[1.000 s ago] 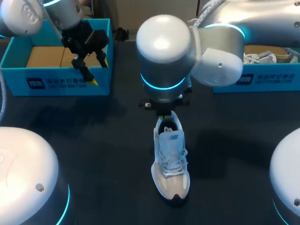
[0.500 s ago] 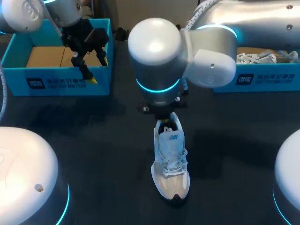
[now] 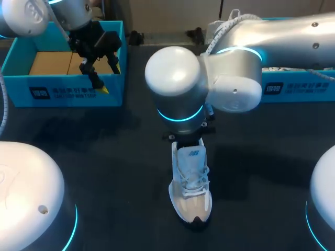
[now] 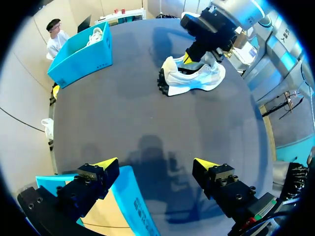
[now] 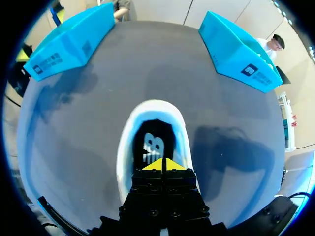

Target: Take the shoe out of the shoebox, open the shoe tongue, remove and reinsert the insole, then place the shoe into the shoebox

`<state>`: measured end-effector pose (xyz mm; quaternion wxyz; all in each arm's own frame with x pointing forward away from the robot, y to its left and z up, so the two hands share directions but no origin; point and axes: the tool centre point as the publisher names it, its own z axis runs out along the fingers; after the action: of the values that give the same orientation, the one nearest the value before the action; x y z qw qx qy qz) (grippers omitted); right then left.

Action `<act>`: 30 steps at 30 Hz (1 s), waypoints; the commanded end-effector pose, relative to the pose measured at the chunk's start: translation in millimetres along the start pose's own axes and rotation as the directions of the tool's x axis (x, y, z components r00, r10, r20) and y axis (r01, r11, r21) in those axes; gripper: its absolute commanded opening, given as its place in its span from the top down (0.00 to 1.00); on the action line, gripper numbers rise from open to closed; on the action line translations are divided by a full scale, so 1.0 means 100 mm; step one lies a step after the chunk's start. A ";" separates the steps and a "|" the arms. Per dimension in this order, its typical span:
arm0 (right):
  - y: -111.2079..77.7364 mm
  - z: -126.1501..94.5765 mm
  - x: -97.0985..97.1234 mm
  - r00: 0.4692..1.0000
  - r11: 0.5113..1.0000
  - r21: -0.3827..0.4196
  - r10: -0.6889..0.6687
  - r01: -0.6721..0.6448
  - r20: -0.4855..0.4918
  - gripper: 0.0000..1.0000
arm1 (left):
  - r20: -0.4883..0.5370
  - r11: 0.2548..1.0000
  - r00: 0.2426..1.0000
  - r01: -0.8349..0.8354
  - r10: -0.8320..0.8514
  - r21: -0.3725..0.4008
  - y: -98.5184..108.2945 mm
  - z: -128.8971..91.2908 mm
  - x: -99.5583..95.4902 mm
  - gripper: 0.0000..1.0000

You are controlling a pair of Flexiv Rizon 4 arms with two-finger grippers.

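Observation:
A white sneaker (image 3: 191,183) stands on the dark table, toe toward me, laces tied. My right arm's wrist (image 3: 178,89) hangs over its heel and hides the opening in the head view. In the right wrist view my right gripper (image 5: 162,164) is shut, tips together just above the shoe's opening (image 5: 152,147), where the dark insole (image 5: 153,140) shows. Nothing is visibly pinched. My left gripper (image 3: 110,78) stands open over the front wall of the left blue shoebox (image 3: 63,91); in its own view the left gripper (image 4: 156,164) is far from the sneaker (image 4: 192,78).
A second blue box (image 3: 296,89) at the back right holds another white shoe (image 3: 285,67). The left shoebox shows a brown cardboard bottom (image 3: 49,64). Two white round robot bases sit at the near corners.
My right arm has come down and toward me over the shoe's heel, so its wrist now covers the opening in the head view. The left arm has not moved.

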<state>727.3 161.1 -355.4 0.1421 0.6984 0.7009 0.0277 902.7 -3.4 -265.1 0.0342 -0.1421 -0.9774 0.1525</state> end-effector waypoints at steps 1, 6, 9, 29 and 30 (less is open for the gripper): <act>-0.05 0.13 0.09 0.998 0.999 -0.005 0.055 -0.054 0.033 1.00 | 0.000 1.000 1.000 0.000 0.000 -0.002 0.00 0.00 0.01 0.00; -0.07 0.26 0.04 0.998 0.999 -0.006 0.053 -0.053 0.037 1.00 | 0.000 1.000 1.000 0.000 0.000 -0.002 0.00 0.00 0.01 0.00; -0.08 0.33 0.04 0.998 0.999 -0.006 0.043 -0.043 0.039 1.00 | 0.000 1.000 1.000 0.000 0.000 -0.002 0.00 0.00 0.01 0.00; -0.02 0.27 0.09 0.999 0.999 -0.039 0.023 -0.025 -0.047 1.00 | 0.000 1.000 1.000 0.000 0.000 -0.002 0.00 0.00 0.01 0.00; -0.01 0.26 0.09 0.998 0.999 -0.036 0.026 -0.028 -0.052 1.00 | 0.000 1.000 1.000 0.000 0.000 -0.002 0.00 0.00 0.01 0.00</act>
<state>739.0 168.5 -388.2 0.1317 0.6992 0.7009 0.0511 902.7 -3.4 -265.0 0.0342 -0.1423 -0.9774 0.1525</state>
